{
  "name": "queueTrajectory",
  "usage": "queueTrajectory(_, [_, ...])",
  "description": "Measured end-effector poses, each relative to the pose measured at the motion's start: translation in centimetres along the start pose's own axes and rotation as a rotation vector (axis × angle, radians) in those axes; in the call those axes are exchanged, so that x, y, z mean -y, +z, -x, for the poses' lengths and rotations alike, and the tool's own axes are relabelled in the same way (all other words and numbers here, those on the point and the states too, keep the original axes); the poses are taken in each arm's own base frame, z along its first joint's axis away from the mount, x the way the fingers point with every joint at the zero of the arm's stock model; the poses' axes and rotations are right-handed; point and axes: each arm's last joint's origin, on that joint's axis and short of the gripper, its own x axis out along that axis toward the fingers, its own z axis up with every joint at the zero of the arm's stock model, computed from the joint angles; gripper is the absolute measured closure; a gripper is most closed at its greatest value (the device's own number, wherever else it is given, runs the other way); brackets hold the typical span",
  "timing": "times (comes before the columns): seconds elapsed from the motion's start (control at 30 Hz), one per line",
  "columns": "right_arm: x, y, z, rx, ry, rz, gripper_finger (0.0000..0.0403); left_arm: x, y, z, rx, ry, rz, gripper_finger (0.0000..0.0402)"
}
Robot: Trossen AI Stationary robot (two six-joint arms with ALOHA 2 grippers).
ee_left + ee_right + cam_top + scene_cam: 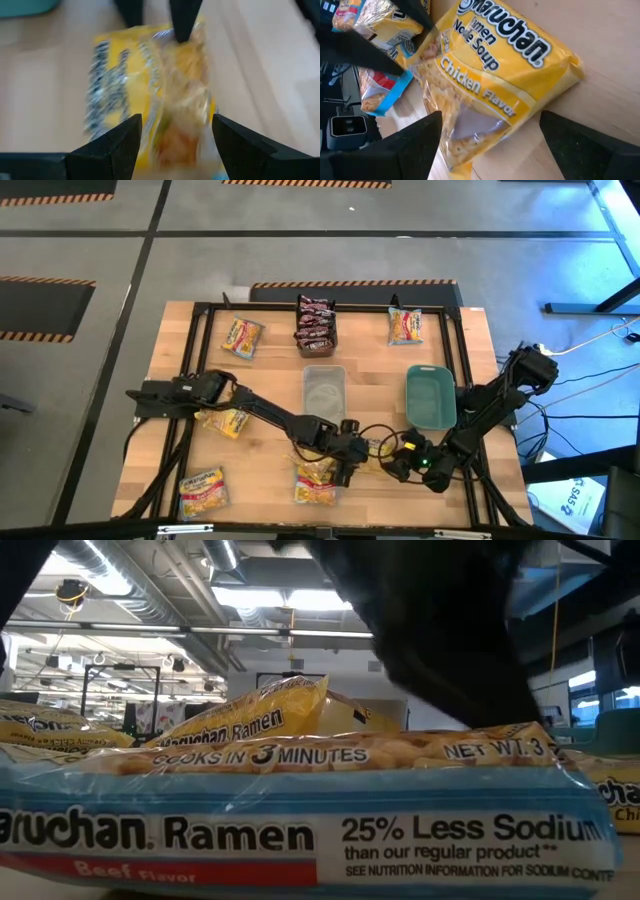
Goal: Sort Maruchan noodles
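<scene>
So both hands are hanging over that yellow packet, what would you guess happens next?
Probably the right hand closes on the yellow chicken-flavor Maruchan packet. Its fingers stand open on either side of the packet, which lies flat on the wooden table. The left hand, also open, faces the same packet.

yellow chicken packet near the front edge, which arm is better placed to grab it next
Either could, but probably the right: its open end effector frames the yellow chicken packet squarely. The left end effector, also open, faces the same packet from the other side.
</scene>
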Motion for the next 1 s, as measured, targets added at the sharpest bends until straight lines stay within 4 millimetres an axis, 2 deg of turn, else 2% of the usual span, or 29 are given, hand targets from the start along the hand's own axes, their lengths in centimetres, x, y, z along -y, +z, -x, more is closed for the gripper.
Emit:
queueTrajectory(0.07, [0.0,0.0,0.0,-0.002,0.001,0.004,0.0061,0.4,-0.1,1.2,-0.044,0.053,0.0,0.0166])
queueTrajectory(0.13, [0.0,0.0,0.0,-0.001,0.007,0.018,0.0061,0.6,-0.7,1.5,-0.104,0.111,-0.003,0.0166])
queueTrajectory(0.23, [-0.1,0.0,0.0,0.0,0.009,0.024,0.0061,0.7,-1.4,0.8,-0.133,0.152,-0.002,0.0166])
queueTrajectory(0.4, [-0.1,0.0,0.0,0.002,0.017,0.019,0.0061,-0.4,-2.2,-0.8,-0.164,0.168,0.014,0.0166])
queueTrajectory(0.63, [-0.1,0.0,-0.1,0.004,0.02,0.017,0.0061,-1.6,-1.8,-1.1,-0.141,0.091,0.055,0.0166])
queueTrajectory(1.0, [-0.1,0.0,-0.1,0.008,0.019,0.017,0.0061,-1.6,-1.8,-1.6,-0.127,0.085,0.047,0.0166])
